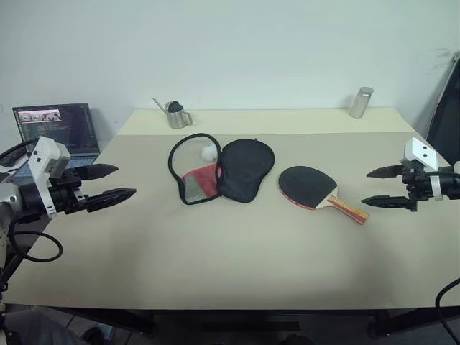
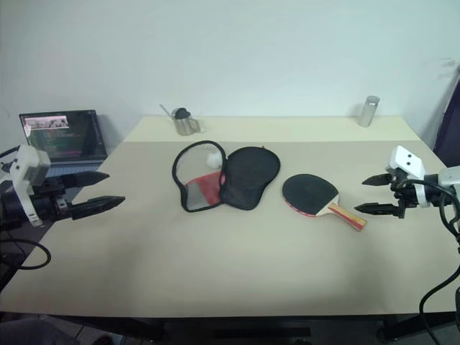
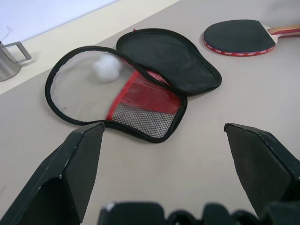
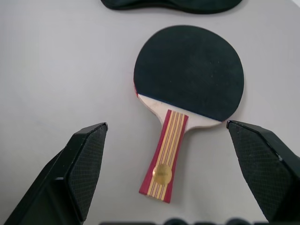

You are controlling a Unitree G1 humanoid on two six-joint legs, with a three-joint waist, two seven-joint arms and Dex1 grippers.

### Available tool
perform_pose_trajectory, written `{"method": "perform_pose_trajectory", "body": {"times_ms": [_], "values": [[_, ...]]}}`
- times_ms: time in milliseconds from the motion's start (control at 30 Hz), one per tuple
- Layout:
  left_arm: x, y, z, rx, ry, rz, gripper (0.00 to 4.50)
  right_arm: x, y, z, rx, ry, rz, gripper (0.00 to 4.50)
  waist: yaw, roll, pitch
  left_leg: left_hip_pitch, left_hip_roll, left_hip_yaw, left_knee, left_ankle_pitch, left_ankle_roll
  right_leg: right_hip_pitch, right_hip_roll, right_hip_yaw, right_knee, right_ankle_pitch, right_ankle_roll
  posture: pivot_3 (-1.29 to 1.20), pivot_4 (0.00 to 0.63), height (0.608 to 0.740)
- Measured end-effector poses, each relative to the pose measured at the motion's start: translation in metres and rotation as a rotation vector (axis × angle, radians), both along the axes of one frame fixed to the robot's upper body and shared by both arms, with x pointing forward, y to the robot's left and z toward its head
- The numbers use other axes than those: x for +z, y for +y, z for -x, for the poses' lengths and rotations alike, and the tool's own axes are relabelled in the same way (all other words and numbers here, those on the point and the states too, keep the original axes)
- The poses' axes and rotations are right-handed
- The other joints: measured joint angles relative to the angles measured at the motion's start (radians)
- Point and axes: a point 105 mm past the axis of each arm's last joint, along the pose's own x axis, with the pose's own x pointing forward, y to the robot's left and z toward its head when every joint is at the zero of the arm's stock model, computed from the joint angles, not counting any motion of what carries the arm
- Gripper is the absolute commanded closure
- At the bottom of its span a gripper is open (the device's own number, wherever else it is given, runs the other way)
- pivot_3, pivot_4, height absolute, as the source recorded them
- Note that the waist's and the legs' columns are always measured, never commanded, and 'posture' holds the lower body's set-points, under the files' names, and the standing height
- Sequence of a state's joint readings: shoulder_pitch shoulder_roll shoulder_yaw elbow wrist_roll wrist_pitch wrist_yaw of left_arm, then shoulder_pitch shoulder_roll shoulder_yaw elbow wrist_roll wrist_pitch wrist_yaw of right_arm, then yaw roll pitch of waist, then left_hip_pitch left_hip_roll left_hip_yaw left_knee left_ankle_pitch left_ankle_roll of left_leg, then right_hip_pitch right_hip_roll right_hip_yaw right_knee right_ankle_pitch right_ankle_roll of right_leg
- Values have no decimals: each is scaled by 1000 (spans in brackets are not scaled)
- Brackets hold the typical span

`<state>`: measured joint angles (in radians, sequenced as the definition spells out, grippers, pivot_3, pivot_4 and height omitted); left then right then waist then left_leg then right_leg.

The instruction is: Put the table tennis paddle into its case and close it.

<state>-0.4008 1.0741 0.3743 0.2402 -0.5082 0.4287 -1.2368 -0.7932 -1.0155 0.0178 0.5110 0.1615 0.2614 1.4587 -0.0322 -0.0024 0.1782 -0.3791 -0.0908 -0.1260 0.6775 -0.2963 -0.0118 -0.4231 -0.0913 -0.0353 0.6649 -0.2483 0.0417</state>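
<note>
1. Paddle (image 1: 313, 187) lies flat on the bench (image 1: 237, 251), right of centre, handle toward the right claw (image 1: 388, 187).
2. Case (image 1: 219, 169) lies unzipped just left of it, apart, with a white ball (image 1: 208, 153) inside.
3. Both claws, left claw (image 1: 108, 183) included, hover spread and empty.
4. Grasping hasn't begun; next, the left claw likely must go to the case's left edge.

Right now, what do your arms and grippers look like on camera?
Both grippers, left gripper and right gripper, have two black tapered fingers, with cross-hatched pads on the right gripper only. A white boxy module sits on each wrist, and black cables loop off both arms.
</note>
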Motion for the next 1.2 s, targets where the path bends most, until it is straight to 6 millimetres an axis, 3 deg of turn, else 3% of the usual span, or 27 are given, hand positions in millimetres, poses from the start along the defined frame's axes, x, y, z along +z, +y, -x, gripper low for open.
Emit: {"method": "perform_pose_trajectory", "body": {"times_ms": [267,400,567,767,933,1100,1200], "values": [[-9,3,-2,40,9,35,0,4,2,-4,-3,-27,-9,17,2,0,0,0,0,0,0,0,0,0,0,0,0,0,0,0,150,740],[-24,-2,-39,141,4,147,0,5,3,-5,-5,-38,-11,17,12,0,0,0,-1,-1,2,0,0,1,0,-2,1,0,1,0,150,740],[-47,-29,-106,362,92,287,0,3,1,-2,-25,-63,-16,17,34,-3,-1,-3,-3,-1,4,0,0,1,0,-2,0,2,3,0,150,740],[-72,-56,-142,529,202,258,0,-8,1,6,-51,-33,-43,17,23,-5,-1,-3,-2,2,3,0,0,-2,-1,-1,0,2,3,0,150,740],[-93,-63,-151,654,253,238,0,-12,0,8,-70,-33,-33,17,16,-5,-1,-2,-2,3,3,0,0,-2,0,1,1,2,3,0,150,740],[-117,-85,-152,660,316,220,0,-15,3,11,-70,-24,-30,17,21,-6,0,-3,-2,3,4,0,0,-2,0,0,1,2,4,0,150,740],[-120,-104,-157,648,308,229,0,-14,3,12,-72,-24,-34,17,30,-6,0,-3,-3,3,4,0,0,-1,-1,0,1,3,4,0,150,740]]}}
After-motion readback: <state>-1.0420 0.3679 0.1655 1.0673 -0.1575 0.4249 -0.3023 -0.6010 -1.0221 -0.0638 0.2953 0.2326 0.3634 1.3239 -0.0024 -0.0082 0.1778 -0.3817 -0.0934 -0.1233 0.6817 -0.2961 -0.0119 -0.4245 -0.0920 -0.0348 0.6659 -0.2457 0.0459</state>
